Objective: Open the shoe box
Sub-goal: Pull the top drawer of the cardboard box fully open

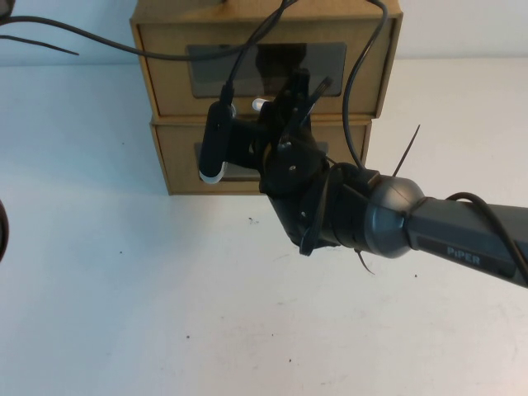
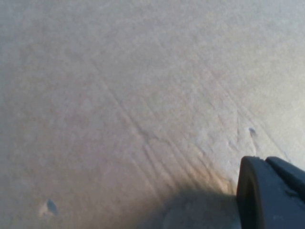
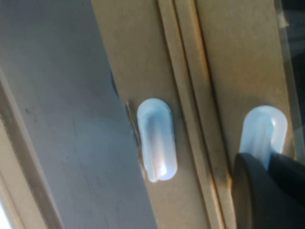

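Note:
Two brown cardboard shoe boxes are stacked at the back of the table, the upper box (image 1: 165, 74) on the lower box (image 1: 177, 165). Each has a dark window and a white handle on its front. My right gripper (image 1: 293, 95) reaches in from the right and covers the middle of both fronts. In the right wrist view, the upper box's handle (image 3: 263, 126) sits between the dark fingers (image 3: 252, 195), and my right gripper (image 3: 271, 162) is shut on it. The lower box's handle (image 3: 157, 139) is free. My left gripper (image 2: 269, 193) hovers over bare table.
The white table (image 1: 165, 313) stretches in front of the boxes. Black cables (image 1: 124, 45) hang across the upper box. The right arm's body (image 1: 396, 219) lies over the right middle of the table. A dark sliver of the left arm (image 1: 2, 231) shows at the left edge.

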